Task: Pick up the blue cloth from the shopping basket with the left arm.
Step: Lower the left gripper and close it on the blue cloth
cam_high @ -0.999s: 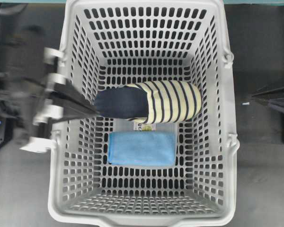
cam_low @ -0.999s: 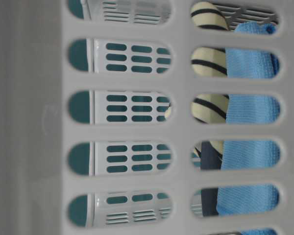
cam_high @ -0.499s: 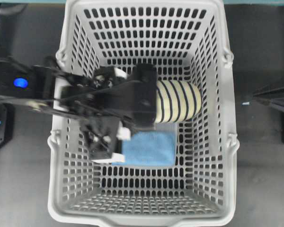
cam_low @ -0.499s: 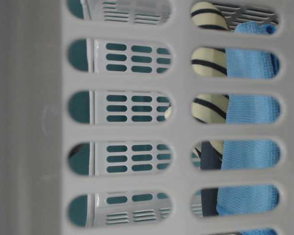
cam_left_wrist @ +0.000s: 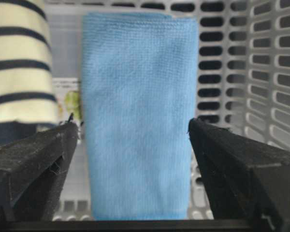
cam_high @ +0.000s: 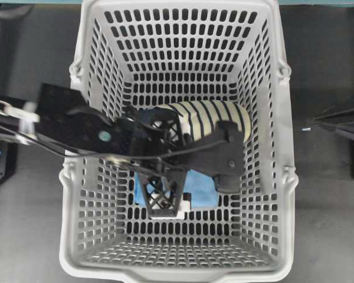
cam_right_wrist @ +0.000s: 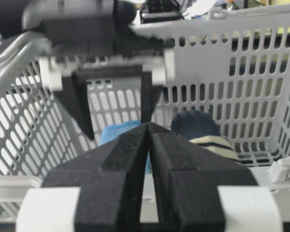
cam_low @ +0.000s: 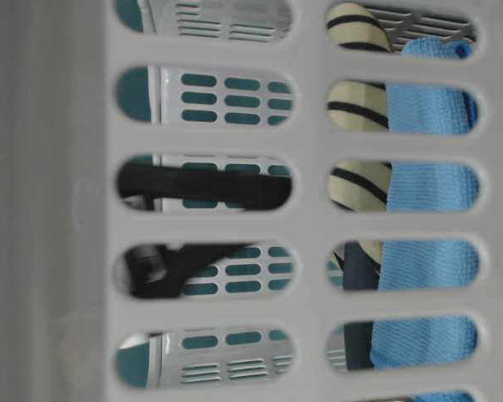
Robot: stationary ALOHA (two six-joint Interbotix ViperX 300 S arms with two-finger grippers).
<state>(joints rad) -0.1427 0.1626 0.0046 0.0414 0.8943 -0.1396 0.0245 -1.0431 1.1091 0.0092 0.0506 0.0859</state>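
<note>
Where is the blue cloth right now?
In the left wrist view, the blue cloth lies flat on the basket floor, right of the striped fabric, framed between the open left hand fingers.

From overhead, you see the left arm [cam_high: 76, 132] motion-blurred, and it covers most of the blue cloth [cam_high: 202, 190], leaving mainly its right end in view; it also hides the navy end of the striped fabric [cam_high: 215, 115]. In the left wrist view, the cloth's near end drops behind the gripper frame, the fingers [cam_left_wrist: 31, 162] are cut by the lower edge, and the label [cam_left_wrist: 67, 99] beside the cloth is too blurred for you to read. At table level, the shopping basket [cam_low: 50, 209] wall fills the picture, so you glimpse only strips through slots; in the right wrist view, the right gripper [cam_right_wrist: 150, 140] blocks most of the cloth.
</note>
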